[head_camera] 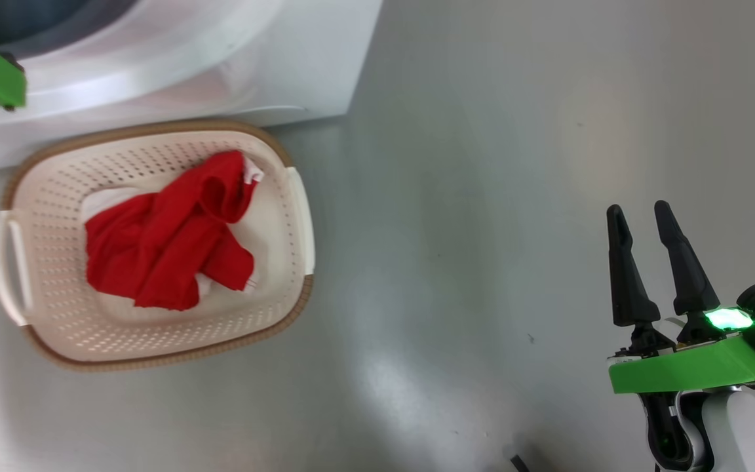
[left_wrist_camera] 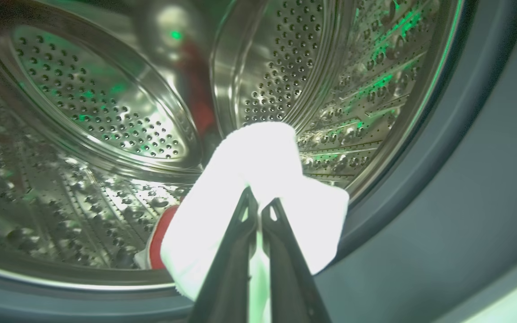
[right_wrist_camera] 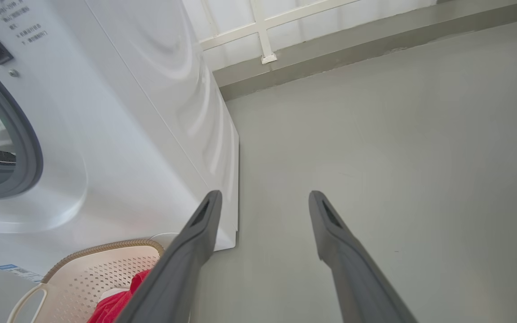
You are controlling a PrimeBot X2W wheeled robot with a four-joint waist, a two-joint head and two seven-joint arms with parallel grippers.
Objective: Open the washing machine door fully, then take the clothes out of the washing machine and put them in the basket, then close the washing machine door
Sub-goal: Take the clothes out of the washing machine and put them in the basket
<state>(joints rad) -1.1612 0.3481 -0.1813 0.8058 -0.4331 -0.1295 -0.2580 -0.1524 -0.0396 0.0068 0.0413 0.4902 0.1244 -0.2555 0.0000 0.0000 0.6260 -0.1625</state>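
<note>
- Evidently soft and light, the white garment (left_wrist_camera: 258, 157) with red trim lies low at the front of the drum (left_wrist_camera: 97, 103). The left pincer (left_wrist_camera: 260, 200) is clamped shut on a raised fold of it. That looks a fair hold for limp cloth, though so thin a pinch may slip if the rest snags.
- Just to its right, the grey gasket (left_wrist_camera: 442, 179) forms the lip to clear. I judge a lift up and outward better than a drag across the rubber, where trailing cloth could catch.
- Below the front of the washing machine (right_wrist_camera: 142, 134) sits the basket (head_camera: 56, 190), close against it, with a red garment (head_camera: 168, 242) crumpled in its middle. There is room around that heap and the rim is low, so a drop from above should land inside.
- Further right, the floor (head_camera: 482, 196) lies open and gives space to swing an arm.
- Far right, the right pincer (head_camera: 639, 211) hangs over that floor with its fingers spread apart, holding nothing, well apart from basket and machine.
</note>
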